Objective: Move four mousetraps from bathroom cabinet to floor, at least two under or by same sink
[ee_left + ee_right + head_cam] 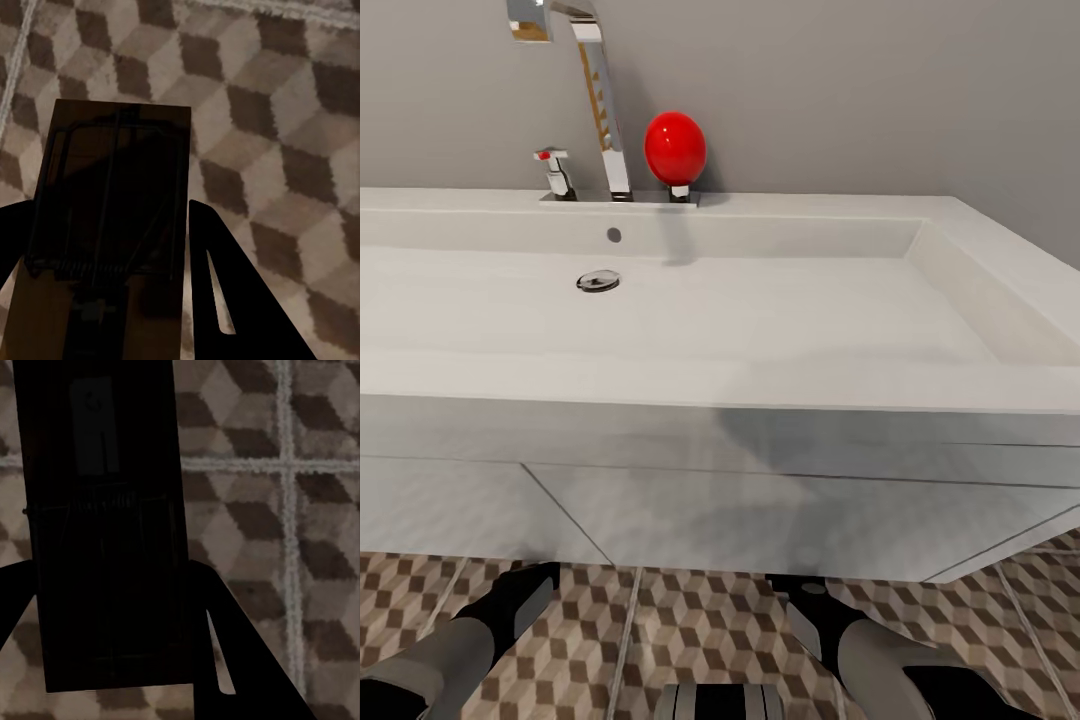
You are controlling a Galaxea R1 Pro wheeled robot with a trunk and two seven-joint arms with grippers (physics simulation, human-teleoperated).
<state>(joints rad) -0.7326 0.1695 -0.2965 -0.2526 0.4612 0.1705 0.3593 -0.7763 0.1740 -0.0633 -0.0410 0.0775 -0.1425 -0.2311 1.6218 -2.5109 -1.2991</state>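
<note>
In the left wrist view, a tan wooden mousetrap [112, 225] with dark wire parts sits between the black fingers of my left gripper [112, 300], shut on it above the cube-patterned bathroom floor [285, 112]. The right wrist view shows another mousetrap [105, 525], in deep shadow, with my right gripper [112, 660] shut on it over the floor [300, 547]. In the head view the bathroom sink [690, 310] with its chrome faucet [600, 90] is right in front of me. Both forearms reach toward the foot of the white vanity [740, 500]. The cabinet is in view below the sink.
A red balloon-like ball [675, 148] stands on the sink's back ledge beside the faucet. A grey wall rises behind. The vanity front overhangs the tiles close ahead of my arms, and tiled floor [690, 640] lies between them.
</note>
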